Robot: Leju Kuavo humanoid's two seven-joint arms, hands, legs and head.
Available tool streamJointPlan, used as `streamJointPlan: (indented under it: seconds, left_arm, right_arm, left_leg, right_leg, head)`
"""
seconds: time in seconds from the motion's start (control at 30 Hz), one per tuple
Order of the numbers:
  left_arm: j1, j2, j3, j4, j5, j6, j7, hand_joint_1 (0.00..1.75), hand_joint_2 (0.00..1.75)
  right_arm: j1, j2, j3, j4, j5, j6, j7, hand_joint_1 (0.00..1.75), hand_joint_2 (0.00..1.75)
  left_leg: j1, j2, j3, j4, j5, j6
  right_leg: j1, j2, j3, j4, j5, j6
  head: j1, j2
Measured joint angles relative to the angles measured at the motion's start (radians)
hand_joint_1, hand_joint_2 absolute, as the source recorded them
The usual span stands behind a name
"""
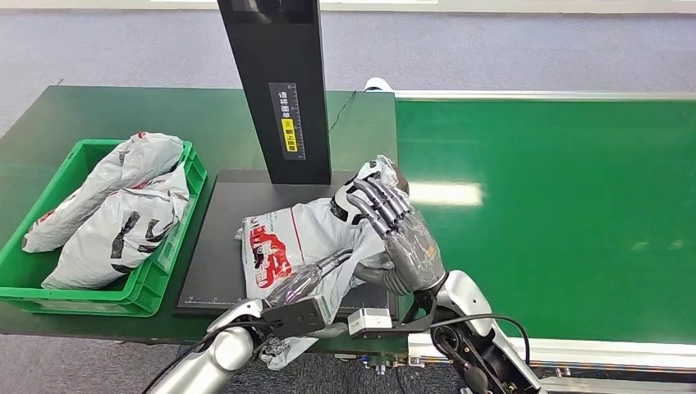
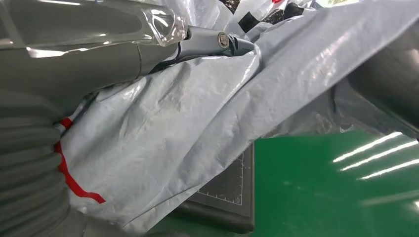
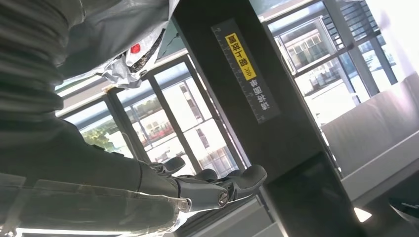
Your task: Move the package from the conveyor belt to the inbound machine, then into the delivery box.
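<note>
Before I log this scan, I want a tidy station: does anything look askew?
Yes: the grey package lies crumpled on the black scan plate, and its near end droops past the plate's front edge.

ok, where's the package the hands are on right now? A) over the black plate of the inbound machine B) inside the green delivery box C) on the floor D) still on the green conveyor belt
A: the grey package lies over the inbound machine's black plate at the foot of its post, between the left hand and right hand.
</note>
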Motion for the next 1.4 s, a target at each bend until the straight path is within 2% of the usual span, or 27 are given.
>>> streamJointPlan:
  seconds: [0.03, 0.13, 0.17, 0.33, 0.53, 0.97, 1.27, 1.4]
  left_arm:
    - [-0.002, 0.0, 0.0, 0.004, 0.006, -0.004, 0.001, 0.32, 1.75]
    - [-0.004, 0.0, 0.0, 0.013, 0.04, -0.022, 0.011, 1.13, 1.75]
    - [-0.005, 0.0, 0.001, 0.016, 0.053, -0.028, 0.014, 1.26, 1.75]
    - [-0.009, -0.001, 0.007, 0.024, 0.081, -0.041, 0.018, 1.28, 1.75]
    - [-0.014, -0.002, 0.012, 0.031, 0.087, -0.041, 0.018, 1.71, 1.75]
    - [0.019, -0.008, 0.067, -0.005, 0.192, 0.005, -0.001, 1.75, 1.75]
    - [0.119, -0.013, 0.145, -0.17, 0.286, 0.096, -0.103, 1.75, 1.75]
    - [0.139, -0.014, 0.162, -0.22, 0.29, 0.103, -0.112, 1.75, 1.75]
  right_arm:
    - [0.004, 0.001, -0.005, -0.001, 0.0, 0.003, 0.0, 0.0, 1.75]
    - [0.012, 0.003, -0.02, -0.004, 0.002, 0.017, 0.001, 0.0, 1.75]
    - [0.014, 0.004, -0.023, -0.004, 0.004, 0.02, 0.002, 0.0, 1.75]
    - [0.019, 0.007, -0.032, -0.005, 0.008, 0.031, 0.002, 0.0, 1.75]
    - [0.023, 0.008, -0.034, -0.005, 0.009, 0.031, 0.002, 0.0, 1.75]
    - [0.059, 0.019, -0.066, -0.037, -0.032, 0.044, 0.0, 0.0, 1.75]
    - [0.116, 0.042, -0.108, -0.077, -0.107, 0.052, -0.035, 0.0, 1.75]
    - [0.123, 0.049, -0.114, -0.08, -0.114, 0.052, -0.04, 0.0, 1.75]
  left_leg:
    - [0.0, 0.0, 0.0, 0.0, 0.0, 0.0]
    - [0.0, 0.0, 0.0, 0.0, 0.0, 0.0]
    - [0.0, 0.0, 0.0, 0.0, 0.0, 0.0]
    - [0.0, 0.0, 0.0, 0.0, 0.0, 0.0]
    - [0.0, 0.0, 0.0, 0.0, 0.0, 0.0]
    - [0.0, 0.0, 0.0, 0.0, 0.0, 0.0]
    - [0.0, 0.0, 0.0, 0.0, 0.0, 0.0]
    - [0.0, 0.0, 0.0, 0.0, 0.0, 0.0]
  right_leg:
    - [0.0, 0.0, 0.0, 0.0, 0.0, 0.0]
    - [0.0, 0.0, 0.0, 0.0, 0.0, 0.0]
    - [0.0, 0.0, 0.0, 0.0, 0.0, 0.0]
    - [0.0, 0.0, 0.0, 0.0, 0.0, 0.0]
    - [0.0, 0.0, 0.0, 0.0, 0.0, 0.0]
    - [0.0, 0.0, 0.0, 0.0, 0.0, 0.0]
    - [0.0, 0.0, -0.001, 0.0, 0.0, 0.0]
    - [0.0, 0.0, -0.001, 0.0, 0.0, 0.0]
  head:
    - [0.0, 0.0]
    - [0.0, 0.0]
    - [0.0, 0.0]
    - [0.0, 0.0]
    - [0.0, 0.0]
    - [0.0, 0.0]
    - [0.0, 0.0]
    - [0.0, 0.0]
